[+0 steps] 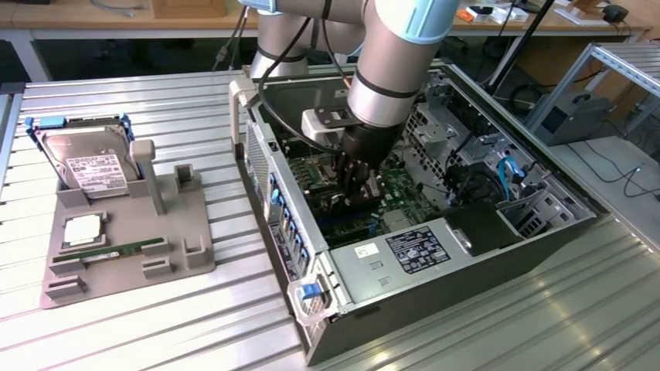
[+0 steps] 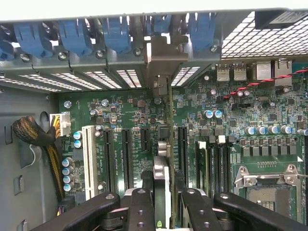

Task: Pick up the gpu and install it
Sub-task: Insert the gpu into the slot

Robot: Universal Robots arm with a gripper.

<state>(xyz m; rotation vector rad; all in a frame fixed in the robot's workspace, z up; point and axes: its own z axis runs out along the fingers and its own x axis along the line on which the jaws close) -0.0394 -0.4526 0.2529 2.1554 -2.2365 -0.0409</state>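
I log the black two-fingered gripper (image 2: 162,202) clamped on the thin flat black rectangular gpu card (image 2: 169,144), edge-on over the green motherboard (image 2: 130,115), silver bracket (image 2: 161,55) at the open grey metal computer case's (image 1: 433,301) rear wall; stiff, light, fragile, best held by its top edge.
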